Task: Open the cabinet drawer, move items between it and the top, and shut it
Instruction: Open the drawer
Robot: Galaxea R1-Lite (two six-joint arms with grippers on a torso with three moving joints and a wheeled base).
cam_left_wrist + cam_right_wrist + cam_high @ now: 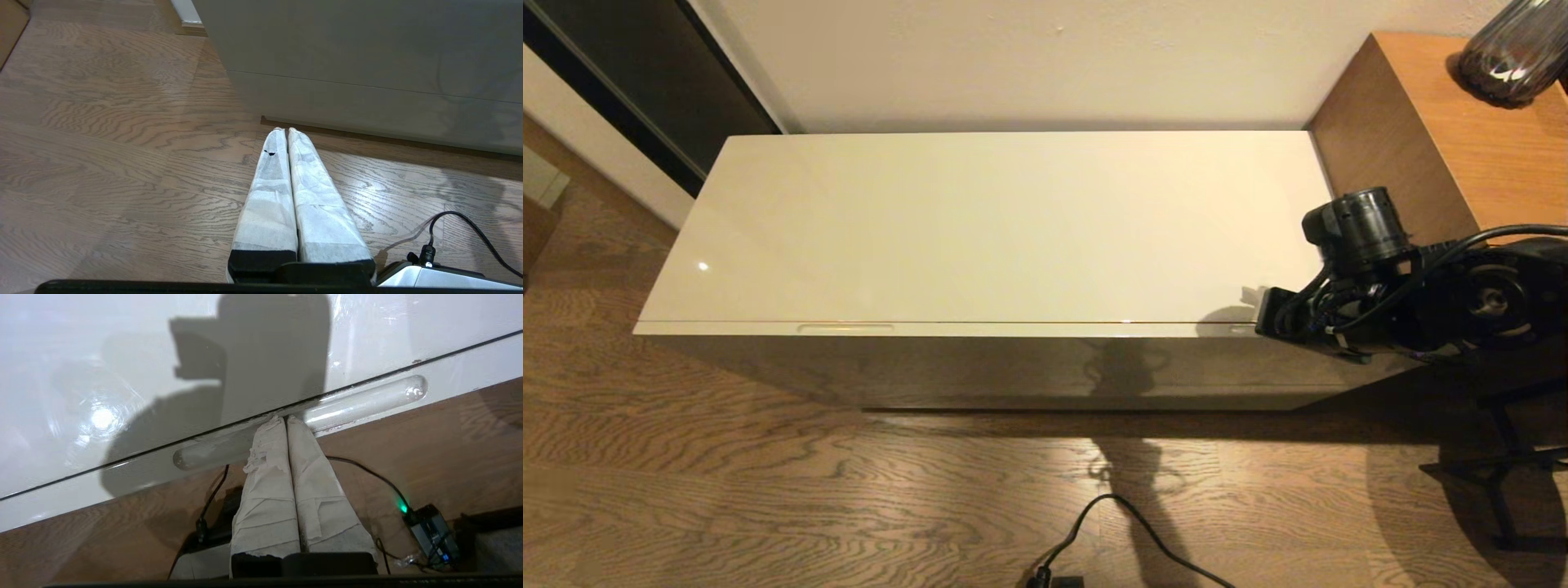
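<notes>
The low cabinet sits against the wall with its drawer pushed all the way in. The top (988,220) is a long shiny cream panel, and nothing lies on it. The cabinet drawer (1013,329) shows only as a thin cream strip along the front edge, just under the top. One handle slot (845,328) is near the left end of that strip.

The right arm reaches in from the right side, its gripper nearly upright, pointing down toward the right end of the drawer front. The right gripper (284,418) has its two wrapped fingers (265,490) pressed tight together, with nothing between them. Their tips touch another handle slot (367,401), right at the dark line where the drawer meets the top. The arm's shadow falls on the shiny top.

The left gripper (284,130) hangs down low, over the wood floor (102,163), pointing at the bottom of the cabinet front. Its fingers are also closed together and hold nothing. It is near the cabinet but not touching it.

A brown wooden unit (1437,139) stands just to the right of the cabinet, with a dark vase (1511,53) on it. A black cable (1127,531) lies on the floor in front.
</notes>
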